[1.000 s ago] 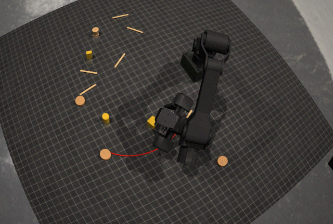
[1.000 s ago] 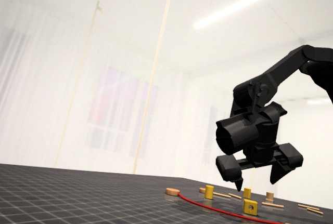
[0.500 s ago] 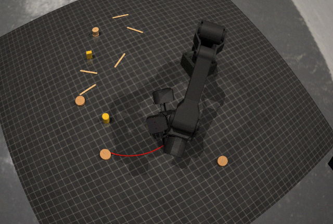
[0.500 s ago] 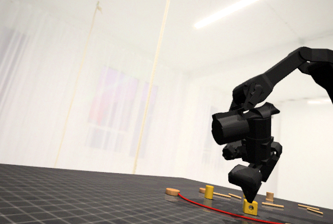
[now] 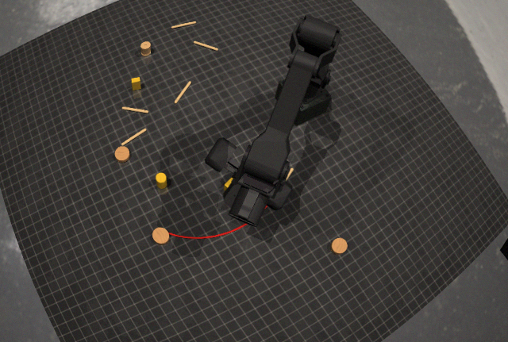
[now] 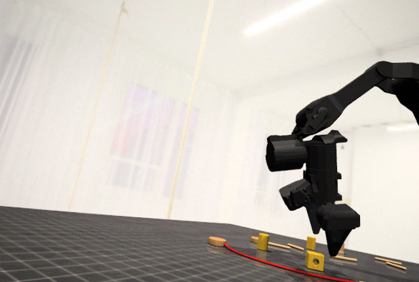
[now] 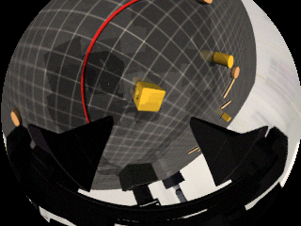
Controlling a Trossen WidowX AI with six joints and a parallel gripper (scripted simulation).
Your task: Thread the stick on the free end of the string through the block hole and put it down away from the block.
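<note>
The yellow block (image 5: 228,183) (image 6: 310,260) (image 7: 150,98) stands on the table; its hole shows in the exterior view. The red string (image 5: 197,237) (image 6: 264,262) (image 7: 83,75) curves from its round button (image 5: 160,235) (image 6: 217,241) and passes beside the block, outside the hole. Its stick (image 5: 289,174) lies on the table, partly hidden under the arm in the top view; in the wrist view it is hidden. My gripper (image 6: 325,244) (image 7: 152,121) points down, wide open and empty, above the table near the block. In the top view its fingertips are hidden by the arm.
A yellow cylinder (image 5: 161,180) (image 6: 262,241) (image 7: 222,59), a small yellow block (image 5: 136,83) (image 6: 311,243), a wooden cylinder (image 5: 145,48) and several loose sticks lie to the left and back in the top view. One loose disc (image 5: 122,153) is at left, another (image 5: 339,245) (image 7: 15,118) at right.
</note>
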